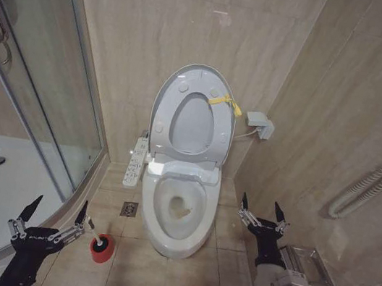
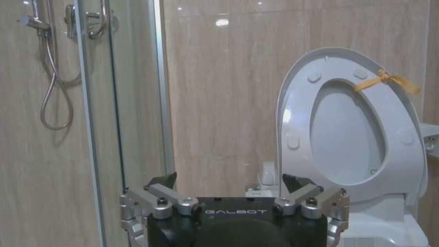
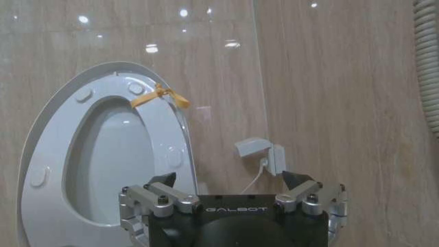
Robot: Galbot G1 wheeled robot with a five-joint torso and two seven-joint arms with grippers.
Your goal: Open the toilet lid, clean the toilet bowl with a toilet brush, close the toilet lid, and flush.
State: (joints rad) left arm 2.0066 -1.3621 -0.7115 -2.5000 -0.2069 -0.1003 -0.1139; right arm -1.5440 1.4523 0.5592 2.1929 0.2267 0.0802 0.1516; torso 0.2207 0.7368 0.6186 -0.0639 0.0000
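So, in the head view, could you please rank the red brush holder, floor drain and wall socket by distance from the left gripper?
1. Red brush holder, just beside the left gripper.
2. Floor drain, left of the toilet bowl.
3. Wall socket, far right of the raised toilet lid.

- Your head view looks forward and down from high up, taking in the toilet bowl (image 1: 178,211) on the floor tiles.
- Your left wrist view sits low, facing the back wall, with the shower glass (image 2: 103,118) close by.
- Your right wrist view also faces that wall (lower, nearer the corner).
- All three share the raised toilet lid (image 1: 193,120) (image 2: 346,126) (image 3: 103,159).
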